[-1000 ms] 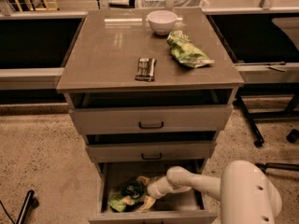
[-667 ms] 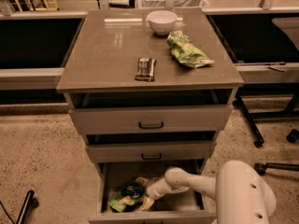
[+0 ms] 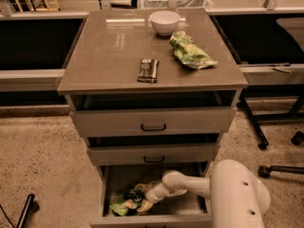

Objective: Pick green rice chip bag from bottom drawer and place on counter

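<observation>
In the open bottom drawer (image 3: 105,190), I find the green rice chip bag (image 3: 122,205) lying crumpled on the base, in the left front part. It is bright green foil with a dark patch near its upper right end and tan marks on its face. Its long axis runs left to right, the right end turned slightly toward the back of the drawer. The gripper (image 3: 143,201) is down inside the drawer at the bag's right end and touching it. The jaws are at least partly open and closing, but I cannot tell just how far they are open. The white arm (image 3: 190,184) reaches in from the right. On the counter (image 3: 109,46) above lie a dark packet (image 3: 148,70), a white bowl (image 3: 165,22) and a paler green bag (image 3: 190,53).
</observation>
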You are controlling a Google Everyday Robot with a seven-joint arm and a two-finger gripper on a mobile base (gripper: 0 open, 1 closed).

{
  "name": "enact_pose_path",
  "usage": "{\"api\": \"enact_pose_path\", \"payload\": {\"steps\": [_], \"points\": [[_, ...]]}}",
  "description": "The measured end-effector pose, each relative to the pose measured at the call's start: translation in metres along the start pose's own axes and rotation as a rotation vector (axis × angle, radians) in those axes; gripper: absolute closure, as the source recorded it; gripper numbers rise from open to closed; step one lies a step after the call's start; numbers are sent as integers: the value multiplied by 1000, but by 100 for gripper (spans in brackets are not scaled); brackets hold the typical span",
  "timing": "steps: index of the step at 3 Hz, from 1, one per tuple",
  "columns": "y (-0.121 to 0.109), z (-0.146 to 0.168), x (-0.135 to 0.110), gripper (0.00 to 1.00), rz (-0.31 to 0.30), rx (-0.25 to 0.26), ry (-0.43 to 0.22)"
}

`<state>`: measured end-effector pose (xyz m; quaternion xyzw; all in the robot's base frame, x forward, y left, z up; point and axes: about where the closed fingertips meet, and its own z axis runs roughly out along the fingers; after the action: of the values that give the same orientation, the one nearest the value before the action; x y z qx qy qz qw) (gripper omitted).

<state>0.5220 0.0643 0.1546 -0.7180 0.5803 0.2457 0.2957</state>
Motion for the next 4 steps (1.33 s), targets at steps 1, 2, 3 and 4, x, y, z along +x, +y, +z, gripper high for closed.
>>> {"api": "enact_pose_path", "payload": {"steps": [1,2,3,4], "points": [[0,2,0,60,-4,7,0],[0,1,-3,84,-5,26,-32],[2,-12,-23,100,-19,74,-156],[-4,-42,-68,100,-137,125,-252]]}}
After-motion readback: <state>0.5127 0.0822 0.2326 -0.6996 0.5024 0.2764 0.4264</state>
